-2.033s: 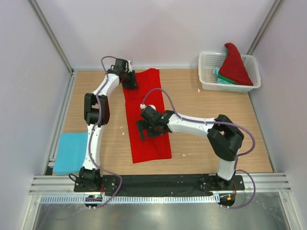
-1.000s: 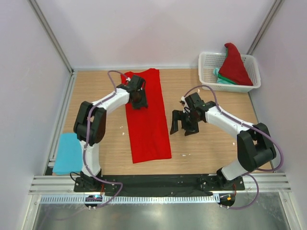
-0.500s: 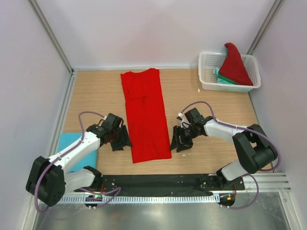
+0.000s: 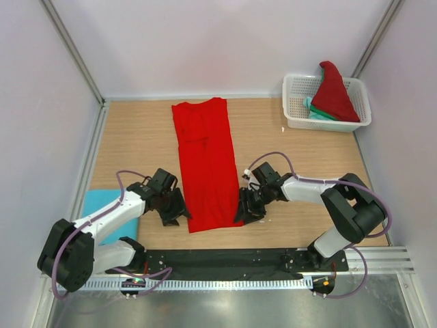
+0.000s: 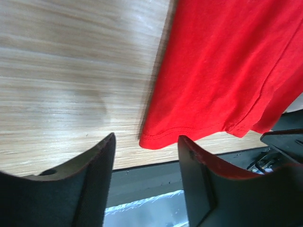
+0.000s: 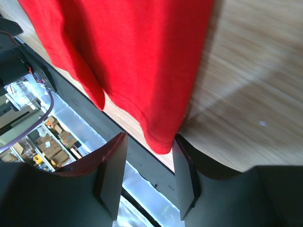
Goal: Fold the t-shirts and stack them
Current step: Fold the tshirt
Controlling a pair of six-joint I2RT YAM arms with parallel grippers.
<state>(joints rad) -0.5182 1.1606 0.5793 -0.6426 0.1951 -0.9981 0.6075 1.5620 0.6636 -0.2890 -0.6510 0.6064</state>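
Wooden desk (image 4: 136,137) between white walls: at far left a blue shirt (image 4: 99,200) lies flat at the near edge. Beside it the left claw (image 4: 176,210) sits low, fingers spread wide, gripping nothing. The near left corner of the red shirt (image 4: 205,160) lies between them, not yet pinched. That shirt lies flat as a long strip down the middle of the desk. At its near right corner the right claw (image 4: 246,207) is only partly open and empty, straddling the hem. Far right, a white basket (image 4: 295,102) holds a second red shirt (image 4: 333,89) and a teal shirt (image 4: 315,111). Cloth this light and limp will likely sag and slide, so the two hem corners, pinched through every layer, look the best hold.
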